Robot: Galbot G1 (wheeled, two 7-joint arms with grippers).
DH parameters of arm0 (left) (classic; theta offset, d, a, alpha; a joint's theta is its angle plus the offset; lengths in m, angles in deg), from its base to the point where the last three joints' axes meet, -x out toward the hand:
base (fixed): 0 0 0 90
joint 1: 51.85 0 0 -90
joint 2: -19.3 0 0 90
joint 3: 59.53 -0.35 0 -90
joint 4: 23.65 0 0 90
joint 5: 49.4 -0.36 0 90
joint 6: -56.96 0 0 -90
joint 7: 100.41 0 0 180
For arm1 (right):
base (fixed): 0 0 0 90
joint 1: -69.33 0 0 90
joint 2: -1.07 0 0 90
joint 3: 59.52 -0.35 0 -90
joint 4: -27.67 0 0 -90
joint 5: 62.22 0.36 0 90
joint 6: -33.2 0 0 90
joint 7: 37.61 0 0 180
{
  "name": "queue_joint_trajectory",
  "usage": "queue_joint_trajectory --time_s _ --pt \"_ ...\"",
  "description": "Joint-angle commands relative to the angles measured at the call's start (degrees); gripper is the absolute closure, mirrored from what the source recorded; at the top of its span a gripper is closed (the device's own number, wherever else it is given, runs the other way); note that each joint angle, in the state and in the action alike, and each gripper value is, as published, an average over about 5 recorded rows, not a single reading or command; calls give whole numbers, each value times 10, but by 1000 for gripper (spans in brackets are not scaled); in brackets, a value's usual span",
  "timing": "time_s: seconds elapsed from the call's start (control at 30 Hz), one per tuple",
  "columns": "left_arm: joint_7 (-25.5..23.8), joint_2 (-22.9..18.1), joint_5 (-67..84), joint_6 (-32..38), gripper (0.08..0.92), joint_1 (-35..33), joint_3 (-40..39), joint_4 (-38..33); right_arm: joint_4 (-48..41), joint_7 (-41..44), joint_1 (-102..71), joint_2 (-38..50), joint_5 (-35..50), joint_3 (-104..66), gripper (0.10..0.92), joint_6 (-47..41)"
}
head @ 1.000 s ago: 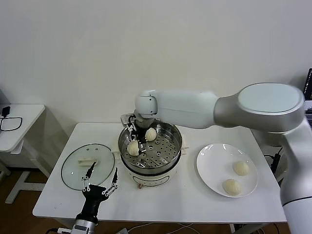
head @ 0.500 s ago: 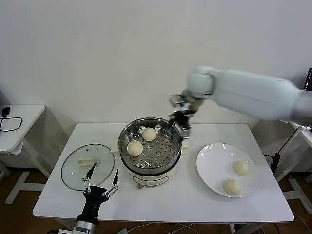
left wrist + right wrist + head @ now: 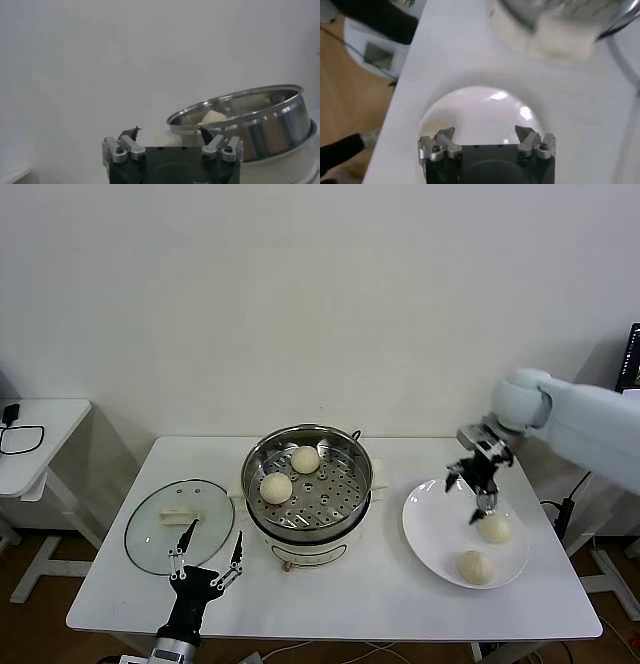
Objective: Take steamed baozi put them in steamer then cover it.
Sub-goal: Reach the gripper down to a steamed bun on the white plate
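Task stands at roughly the halfway mark, judging by how things lie. Two steamed baozi (image 3: 277, 485) rest on the perforated tray inside the steamer (image 3: 307, 484), one toward its left wall and one toward the back; the pot sits near the middle of the white table (image 3: 380, 589). Two more buns remain on the white plate (image 3: 430, 529) to the steamer's right, one (image 3: 493, 528) farther back and one (image 3: 475, 566) nearer the front edge. The cover (image 3: 180, 524) lies flat on the table to the steamer's left, handle up, not yet placed — so two transfers and the covering are outstanding. The right gripper (image 3: 480, 484) hangs above the plate's rear portion, just over the farther bun; its fingers are spread apart and empty, touching nothing that can be seen. The right wrist view confirms this: both fingertips (image 3: 445, 136) stand well separated with only the bare plate surface between them, no bun yet framed in the gap. In my judgement the next step calls for a short descent and a slight correction to centre the jaws over that bun before closing. The left gripper (image 3: 205, 559) sits parked at the table's front edge, near the cover, fingers splayed wide and holding nothing — idle.
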Motion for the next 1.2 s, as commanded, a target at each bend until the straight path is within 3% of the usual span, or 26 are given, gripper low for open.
queue_joint_trajectory --time_s 0.03,1.03,1.2 --pt "0 0 -1 0 177 -1 1 0 -6 4 -103 52 -55 -35 203 19" --pt "1 1 0 2 177 -1 7 8 -70 -8 -180 -14 -78 -83 205 28" --pt "1 1 1 2 177 -1 8 8 -70 -8 -181 -15 -80 -83 250 29"
